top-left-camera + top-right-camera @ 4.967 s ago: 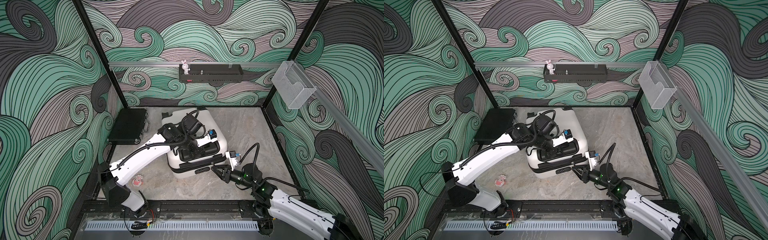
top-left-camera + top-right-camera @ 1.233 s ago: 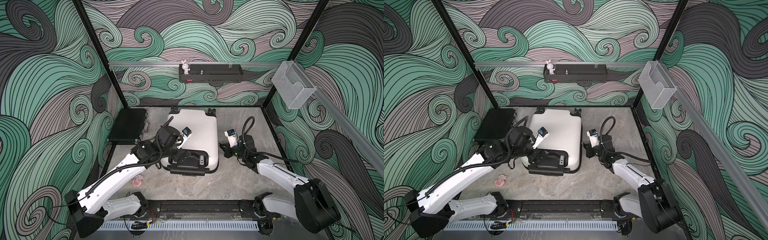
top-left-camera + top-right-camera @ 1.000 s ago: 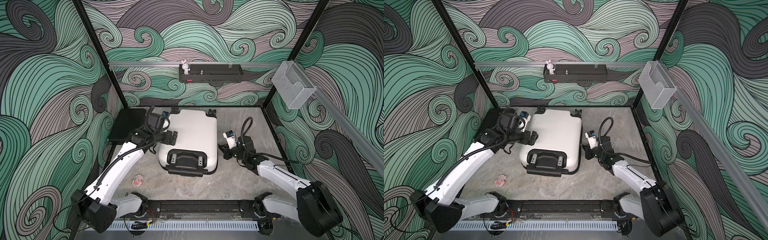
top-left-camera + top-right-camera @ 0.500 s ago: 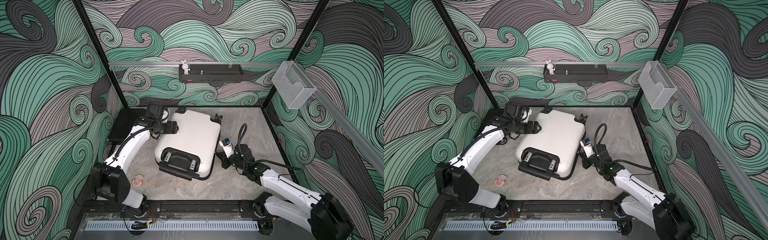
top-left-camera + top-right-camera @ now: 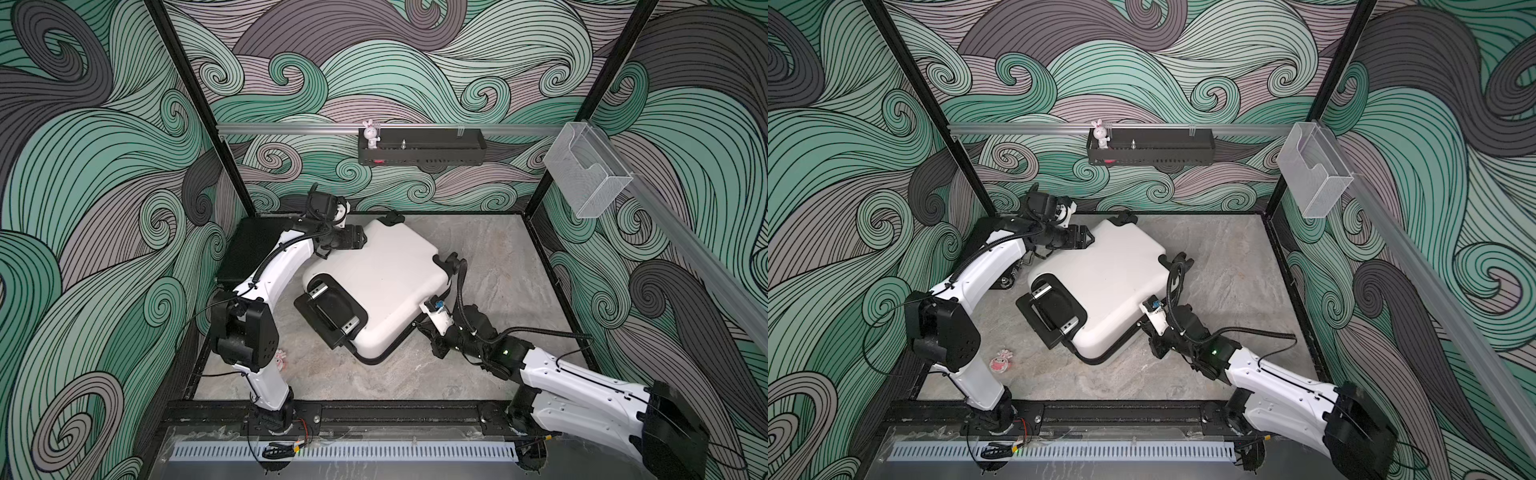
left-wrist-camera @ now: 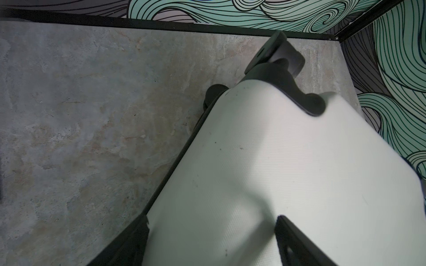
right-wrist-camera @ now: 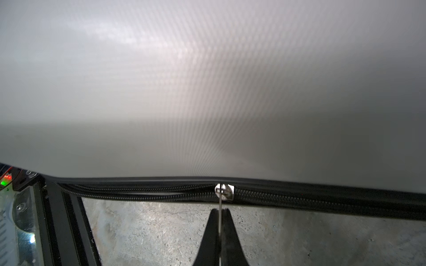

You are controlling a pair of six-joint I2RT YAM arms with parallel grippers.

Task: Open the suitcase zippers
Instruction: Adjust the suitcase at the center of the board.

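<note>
Swirly green-and-grey walls box in a marble-look tabletop point(image 5: 498, 257). The white suitcase point(image 5: 374, 274) lies flat in the middle of it, skewed, with its black handle panel point(image 5: 332, 309) facing the rig's front rail. A flat black briefcase point(image 5: 249, 249) sits just beside the suitcase's far-left side.

The left gripper point(image 5: 358, 242) is at the suitcase's far corner near a wheel, fingers spread wide over the shell edge. I can't tell whether they actually press on it. The right gripper point(image 7: 220, 221) is down at the suitcase's right-hand near edge.

Along that edge the zipper band point(image 7: 299, 199) is parted on one side of the slider point(image 7: 224, 192) and meshed on the other, so I'd call this partway. The right fingers are pinched tight on the thin metal pull tab point(image 7: 220, 202).

What worries me is that the tab is a sliver, so an off-line pull could pop it out of the pinch. And with nothing clamping the suitcase, the drag could just spin it on the smooth top — or the slider binds at the rounded corner.
</note>
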